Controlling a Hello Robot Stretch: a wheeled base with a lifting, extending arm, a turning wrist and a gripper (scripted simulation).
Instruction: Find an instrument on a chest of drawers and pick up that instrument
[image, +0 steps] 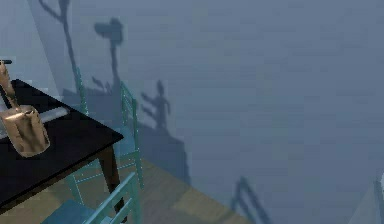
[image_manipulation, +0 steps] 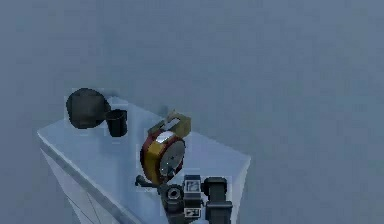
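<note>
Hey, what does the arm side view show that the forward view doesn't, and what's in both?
Arm side view: a white chest of drawers carrying a dark round object, a black cup and a round orange-brown instrument, with the pincer near it. Forward view: a black table with a wooden block, a teal chair, wooden floor. Both: the blue-grey wall.

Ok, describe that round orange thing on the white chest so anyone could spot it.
A white chest of drawers stands against the pale blue wall. On its top sits a round instrument with an orange rim and grey face. Its neighbours, a rounded lump and a small cup, are both black.
</note>
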